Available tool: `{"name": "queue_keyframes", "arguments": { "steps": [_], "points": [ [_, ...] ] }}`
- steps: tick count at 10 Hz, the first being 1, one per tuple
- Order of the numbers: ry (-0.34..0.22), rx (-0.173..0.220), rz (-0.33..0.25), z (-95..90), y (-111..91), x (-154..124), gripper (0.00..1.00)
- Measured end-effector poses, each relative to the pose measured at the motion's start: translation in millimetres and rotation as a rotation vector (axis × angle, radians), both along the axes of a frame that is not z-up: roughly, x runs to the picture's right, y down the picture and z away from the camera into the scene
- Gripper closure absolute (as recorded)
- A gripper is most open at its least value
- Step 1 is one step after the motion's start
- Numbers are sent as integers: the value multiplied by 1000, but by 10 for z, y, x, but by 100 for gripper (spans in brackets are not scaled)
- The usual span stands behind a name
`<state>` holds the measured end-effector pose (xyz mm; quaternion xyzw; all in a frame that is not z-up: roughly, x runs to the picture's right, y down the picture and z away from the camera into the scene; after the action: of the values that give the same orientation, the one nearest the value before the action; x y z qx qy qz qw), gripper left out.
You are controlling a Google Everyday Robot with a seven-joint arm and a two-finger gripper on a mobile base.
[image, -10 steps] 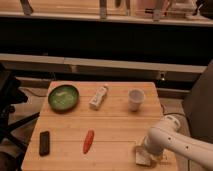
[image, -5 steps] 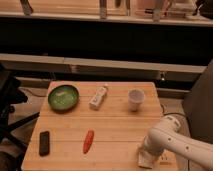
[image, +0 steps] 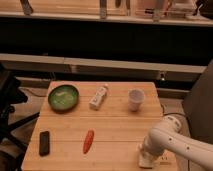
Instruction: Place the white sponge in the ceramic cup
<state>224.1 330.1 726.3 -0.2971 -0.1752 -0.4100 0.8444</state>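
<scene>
On the table (image: 117,132), front right — gripper (image: 148,155) closed around the white sponge (image: 145,162).

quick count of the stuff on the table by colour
white: 3 (tube, ceramic cup, white sponge)
green: 1 (bowl)
orange: 1 (carrot)
black: 1 (flat block)
total: 6
gripper at the table's near right corner, jaws shut on the white sponge

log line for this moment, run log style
phase: grasp | tool: shut on white sponge, front right of table | ceramic cup: upright, farther back | sponge not yet in cup
</scene>
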Motion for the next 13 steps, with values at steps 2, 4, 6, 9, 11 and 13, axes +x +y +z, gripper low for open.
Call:
{"name": "queue_keyframes", "arguments": {
  "steps": [2, 4, 6, 9, 11, 13],
  "points": [
    [-2, 3, -2, -35, -78, 1, 95],
    [-3, 6, -6, -52, -149, 17, 95],
    [1, 12, -1, -98, -241, 25, 95],
    [7, 19, 1, -117, -321, 43, 89],
    [7, 26, -1, -115, -391, 47, 94],
    [12, 27, -1, -135, -415, 66, 92]
  ]
}}
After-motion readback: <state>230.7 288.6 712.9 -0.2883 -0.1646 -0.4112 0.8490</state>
